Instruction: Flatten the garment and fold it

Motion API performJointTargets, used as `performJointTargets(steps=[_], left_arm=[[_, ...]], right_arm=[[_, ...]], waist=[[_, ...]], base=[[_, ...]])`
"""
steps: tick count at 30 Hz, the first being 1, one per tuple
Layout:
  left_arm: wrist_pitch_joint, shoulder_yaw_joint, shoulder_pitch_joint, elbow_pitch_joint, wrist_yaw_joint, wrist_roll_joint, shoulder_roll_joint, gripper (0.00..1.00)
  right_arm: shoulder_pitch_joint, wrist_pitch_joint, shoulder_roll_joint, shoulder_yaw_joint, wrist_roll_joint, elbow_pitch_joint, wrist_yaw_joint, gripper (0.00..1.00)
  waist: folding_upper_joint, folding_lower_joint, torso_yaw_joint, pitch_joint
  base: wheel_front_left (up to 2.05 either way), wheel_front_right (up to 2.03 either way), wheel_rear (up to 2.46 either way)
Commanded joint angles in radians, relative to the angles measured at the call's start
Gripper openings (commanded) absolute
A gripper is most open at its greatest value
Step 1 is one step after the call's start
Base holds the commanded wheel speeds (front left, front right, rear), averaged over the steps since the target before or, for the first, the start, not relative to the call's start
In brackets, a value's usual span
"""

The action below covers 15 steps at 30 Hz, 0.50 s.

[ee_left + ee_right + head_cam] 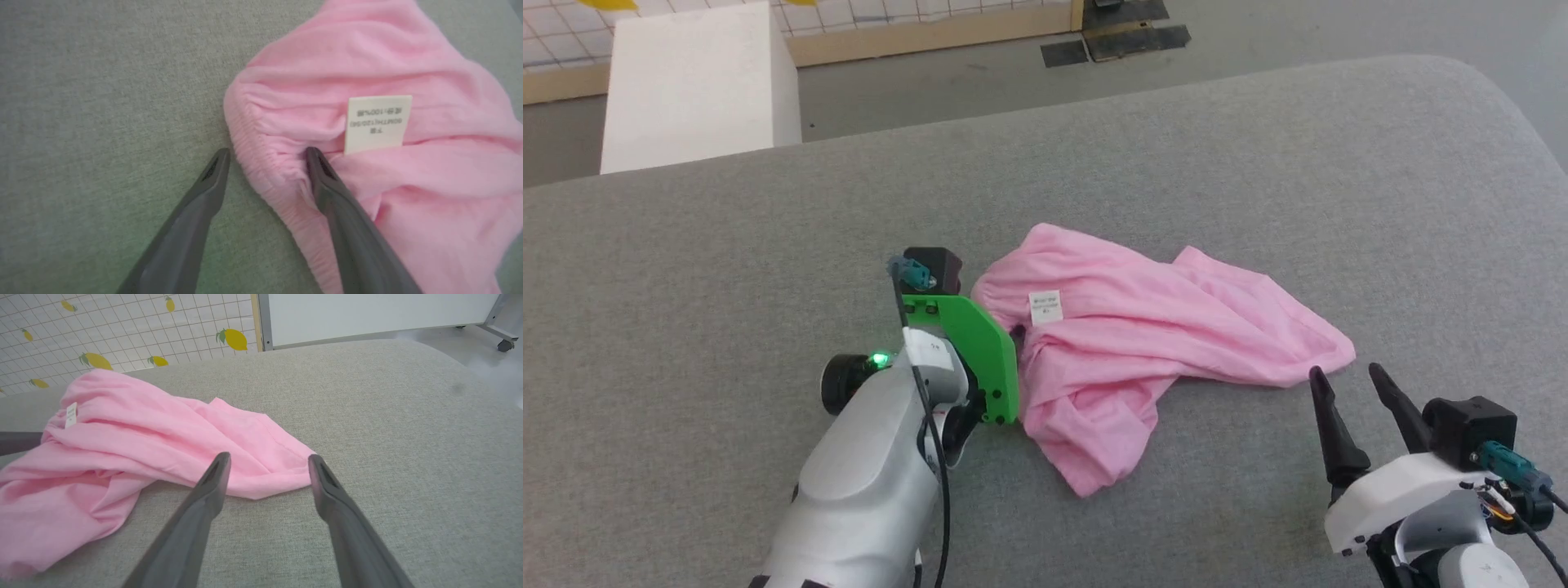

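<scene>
Crumpled light pink cotton shorts [1143, 343] lie near the middle of a wide grey fabric-covered surface [768, 245], their small white label [1045, 308] facing up, as seen from the head camera. The left gripper [1015, 332], largely hidden behind a bright green plate [980, 351] on its wrist, sits at the garment's left edge. The right gripper [1345, 371] stands just off the lower right corner of the cloth, its two dark fingers spread and empty. A white box [698, 82] stands on the floor beyond. From the left wrist, the fingers are spread wide and straddle the gathered elastic waistband: one tip hovers over bare grey fabric just outside it, the other over the pink cloth just beside the label; nothing is gripped. From the right wrist, the fingers are wide apart above the grey surface, framing the garment's nearest hemmed corner without touching it, with a lemon-printed tiled wall [102, 361] behind.
</scene>
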Motion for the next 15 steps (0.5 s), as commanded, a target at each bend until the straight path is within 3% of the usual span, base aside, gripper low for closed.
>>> performJointTargets(steps=[1, 2, 4, 7, 15], left_arm=[[0.023, -0.003, -0.014, 0.006, -0.007, -0.012, 0.003, 1.0], [0.031, -0.002, -0.016, 0.003, -0.012, -0.019, 0.003, 0.48], [0.028, -0.008, -0.018, -0.012, -0.028, -0.023, 0.004, 0.0], [-0.041, 0.0, -0.016, -0.047, -0.028, -0.015, 0.01, 0.0], [-0.189, 0.054, 0.111, -0.134, 0.039, -0.008, 0.058, 0.0]], right_arm=[[-0.016, -0.008, 0.0, 0.002, 0.01, 0.004, -0.001, 1.0], [-0.018, -0.01, 0.0, 0.003, 0.012, 0.005, -0.001, 1.0], [-0.02, -0.014, 0.0, 0.002, 0.012, 0.007, -0.001, 1.0], [-0.024, -0.016, 0.0, 0.003, 0.011, 0.008, -0.001, 1.0], [-0.015, -0.008, 0.0, -0.006, -0.002, -0.004, -0.001, 1.0]], waist=[[-0.0001, 0.0, -0.005, 0.007], [-0.0001, 0.0, -0.003, 0.007], [-0.0001, 0.0, 0.006, 0.005], [-0.0001, 0.0, 0.022, -0.003], [-0.0001, 0.0, 0.082, -0.042]], base=[[0.0, 0.0, 0.0], [0.0, 0.0, 0.0], [0.0, 0.0, 0.0], [0.0, 0.0, 0.0], [0.0, 0.0, 0.0]])
